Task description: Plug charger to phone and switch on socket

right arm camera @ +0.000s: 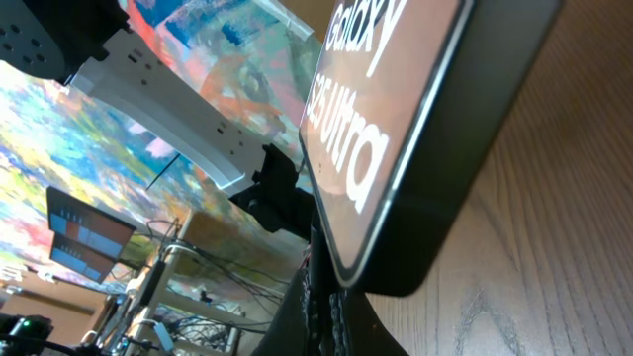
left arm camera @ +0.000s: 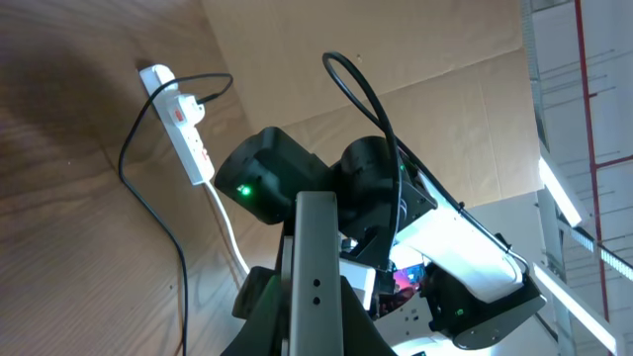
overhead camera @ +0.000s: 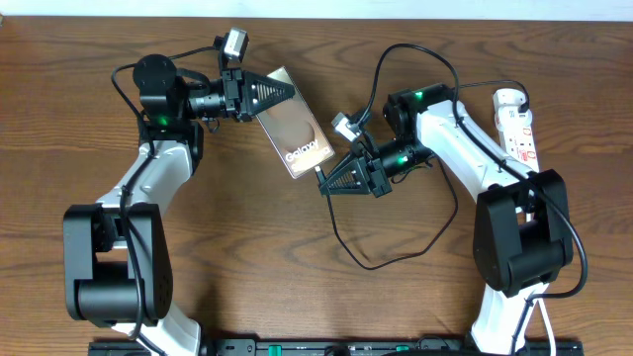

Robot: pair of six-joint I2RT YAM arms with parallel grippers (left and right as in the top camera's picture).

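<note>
The phone (overhead camera: 297,131), a glossy slab with white "Galaxy" lettering, is held tilted above the table's middle. My left gripper (overhead camera: 287,90) is shut on its far end. In the left wrist view the phone's grey edge (left arm camera: 316,242) stands between the jaws (left arm camera: 316,297). My right gripper (overhead camera: 325,182) is shut on the plug end of the charger and holds it at the phone's near end. The black charger cable (overhead camera: 371,265) loops over the table behind it. In the right wrist view the phone (right arm camera: 381,129) fills the frame just above the closed jaws (right arm camera: 321,302). The socket (overhead camera: 517,121) lies at the far right.
The socket also shows in the left wrist view (left arm camera: 184,124), with a white plug in it and the charger cable (left arm camera: 148,208) trailing off over the wood. Its white cord (left arm camera: 229,232) runs towards the right arm. The right arm's body (overhead camera: 465,148) lies between the phone and the socket.
</note>
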